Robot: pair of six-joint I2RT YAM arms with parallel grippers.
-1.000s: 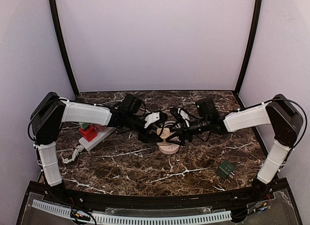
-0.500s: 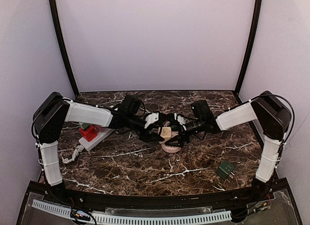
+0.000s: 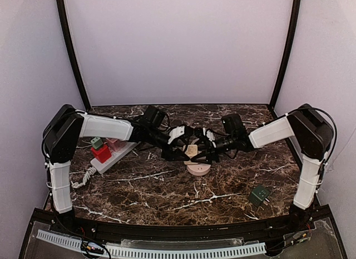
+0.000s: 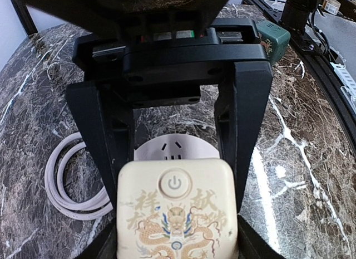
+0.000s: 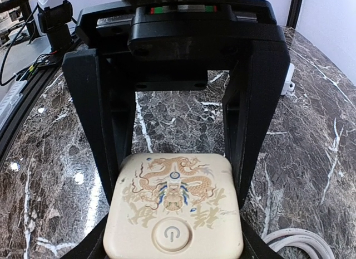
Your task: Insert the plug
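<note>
A green plug [image 3: 259, 195] lies toward the near right corner of the worktop [image 3: 144, 192]. At mid-worktop the cream plug [image 4: 177, 214] is held above the round socket [image 3: 198, 169]. The left gripper [image 3: 183, 152] and the right gripper [image 3: 203, 153] face each other, each with its fingers closed on the plug's sides. A power strip [image 3: 111, 156] lies toward the left edge.

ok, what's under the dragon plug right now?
The round socket, its slots partly showing past the dragon plug. The plug's pins and the rest of the socket are covered.
</note>
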